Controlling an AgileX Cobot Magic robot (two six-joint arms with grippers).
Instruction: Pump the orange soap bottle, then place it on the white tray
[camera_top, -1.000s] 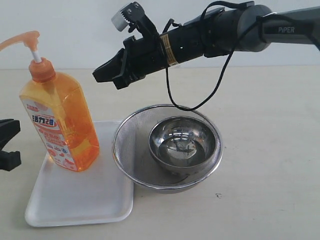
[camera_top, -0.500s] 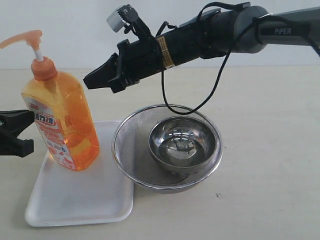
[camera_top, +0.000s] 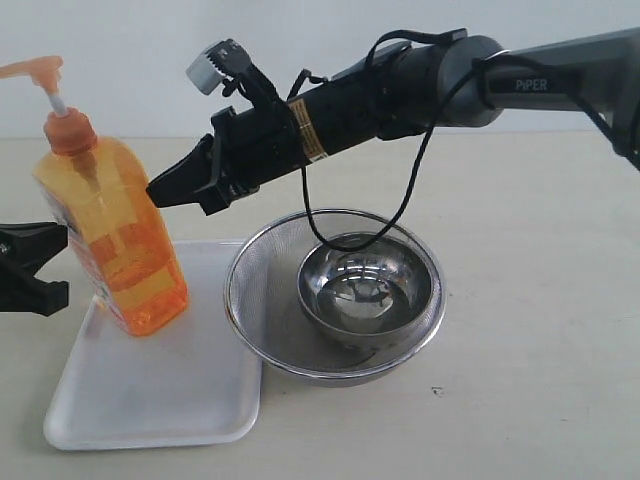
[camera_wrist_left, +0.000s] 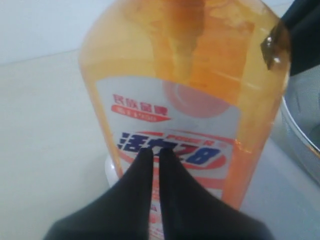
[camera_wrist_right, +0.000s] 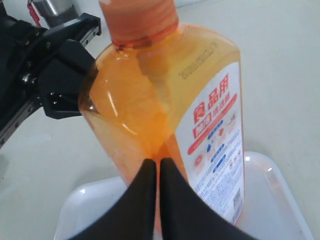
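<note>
The orange soap bottle (camera_top: 115, 250) (camera_wrist_left: 185, 90) (camera_wrist_right: 165, 100) stands on the white tray (camera_top: 160, 400) (camera_wrist_right: 270, 185), leaning to the left, its pump head up at the top left. My right gripper (camera_top: 155, 192) (camera_wrist_right: 156, 162) is shut and empty, its tips against the bottle's right side below the shoulder. At the left edge my left gripper (camera_top: 55, 240) (camera_wrist_left: 155, 151) is shut too, with its tips at the bottle's front label. Neither gripper holds the bottle.
A round metal mesh strainer (camera_top: 260, 290) (camera_wrist_left: 300, 135) with a steel bowl (camera_top: 365, 290) inside stands against the tray's right side. A black cable (camera_top: 400, 200) loops down from the right arm over the bowl.
My right gripper has swung left and down onto the bottle's side. My left gripper has come in from the left. The bottle now leans left, and the tray has slid slightly left.
</note>
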